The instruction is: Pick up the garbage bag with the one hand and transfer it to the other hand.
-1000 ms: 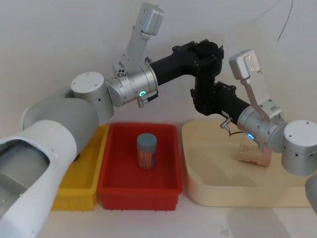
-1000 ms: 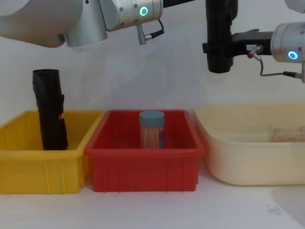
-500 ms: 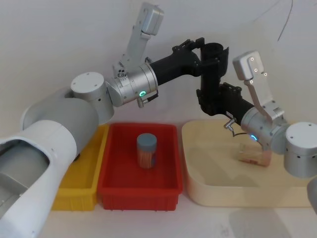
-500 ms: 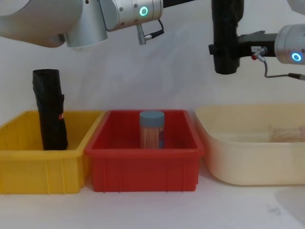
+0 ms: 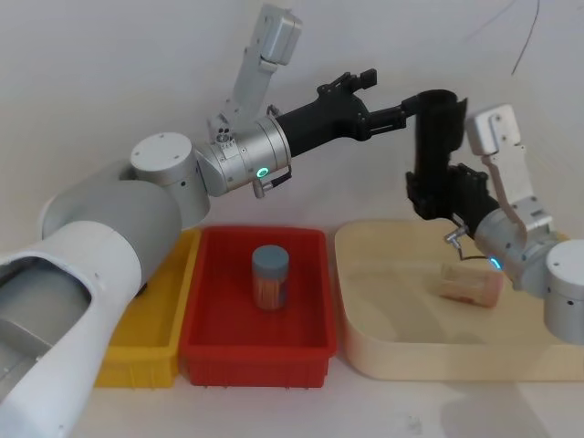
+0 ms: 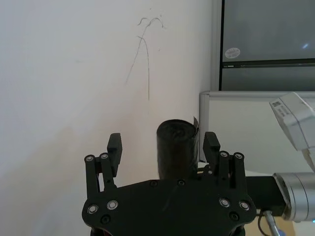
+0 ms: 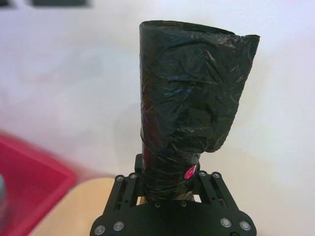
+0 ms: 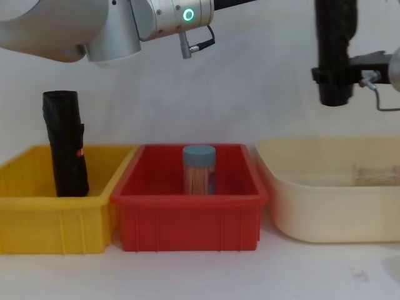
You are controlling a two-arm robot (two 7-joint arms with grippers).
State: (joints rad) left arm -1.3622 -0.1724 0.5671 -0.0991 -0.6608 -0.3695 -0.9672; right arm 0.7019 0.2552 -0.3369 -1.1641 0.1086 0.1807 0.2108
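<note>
Garbage bag (image 5: 433, 146) stands upright in mid-air above the far left corner of the cream tub (image 5: 365, 347), a black crinkled roll clamped near its lower end by the right gripper (image 5: 436, 193), whose arm carries a blue ring and reaches in from the right. In the right wrist view the two fingers press on either side of the roll (image 7: 189, 105), just beside a small pink-red mark on the plastic, and the roll's open top flares a little wider than its body. From the chest view the roll (image 8: 334, 50) hangs high over the tub's left part (image 8: 275, 162), well above its rim. The left gripper (image 5: 385, 99), on the green-ringed arm, points toward the roll from the left with its fingers spread apart; its tips look to be just short of the plastic, though from the head view contact is hard to rule out. In the left wrist view the roll (image 6: 176, 150) rises between the parted fingers (image 6: 114, 150), with a gap on each side. A second black roll (image 8: 65, 144) leans upright in the yellow bin (image 8: 37, 231) at the left. The red bin (image 5: 210, 342) in the middle holds a blue-lidded jar (image 5: 270, 277), and a pale jar (image 5: 470, 285) lies on its side in the cream tub.
</note>
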